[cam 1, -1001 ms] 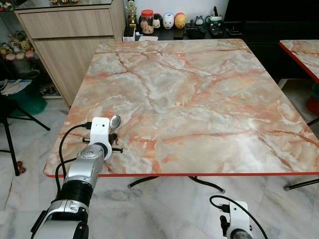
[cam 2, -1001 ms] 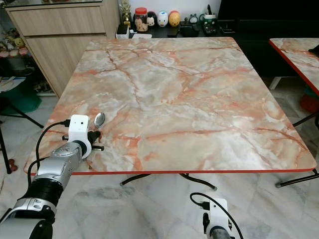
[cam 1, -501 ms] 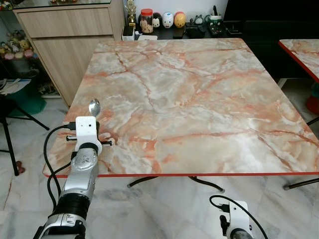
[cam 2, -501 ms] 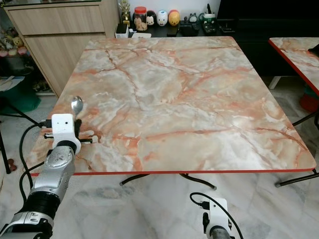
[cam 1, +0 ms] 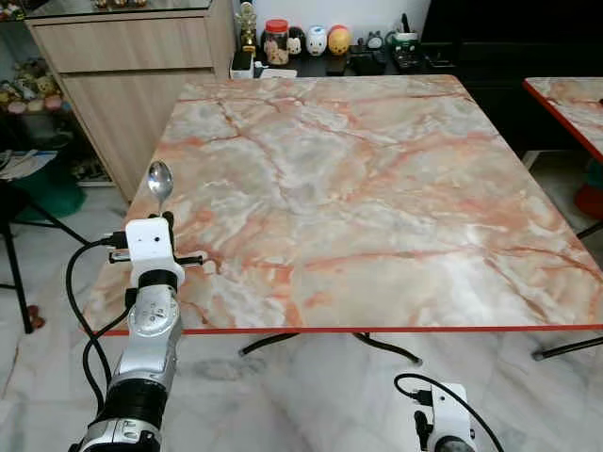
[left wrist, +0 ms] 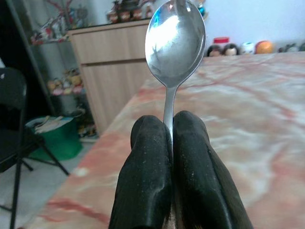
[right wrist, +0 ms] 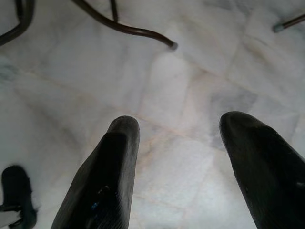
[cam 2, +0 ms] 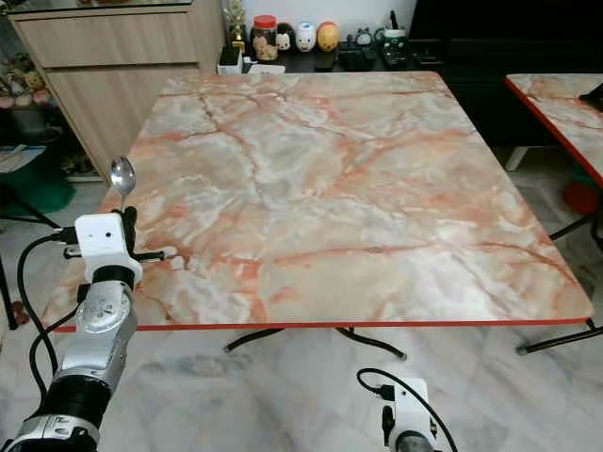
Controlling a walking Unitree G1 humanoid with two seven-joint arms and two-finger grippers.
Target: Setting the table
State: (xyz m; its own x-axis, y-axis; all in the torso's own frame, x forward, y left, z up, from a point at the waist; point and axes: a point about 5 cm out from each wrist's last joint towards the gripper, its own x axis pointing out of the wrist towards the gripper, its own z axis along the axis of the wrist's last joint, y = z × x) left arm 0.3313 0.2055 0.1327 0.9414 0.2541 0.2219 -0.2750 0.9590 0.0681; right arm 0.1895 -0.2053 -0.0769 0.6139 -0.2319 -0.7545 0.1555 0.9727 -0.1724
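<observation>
The left gripper (left wrist: 169,138), two long black rubbery fingers pressed together, pinches the thin handle of a shiny silver metal spoon (left wrist: 175,43), held upright with its smooth oval bowl at the top. The gripper hovers at the near left corner of a square table (cam 1: 377,188), whose polished top is marbled in pink, orange and grey with a thin red edge. No other tableware lies on the table. The step in hand appears to be carrying the spoon to its place; the next move likely calls for lowering it flat onto the marble and letting go. The right gripper (right wrist: 178,157) hangs idle below the table with its fingers spread, above a pale glossy tiled floor (right wrist: 95,76).
</observation>
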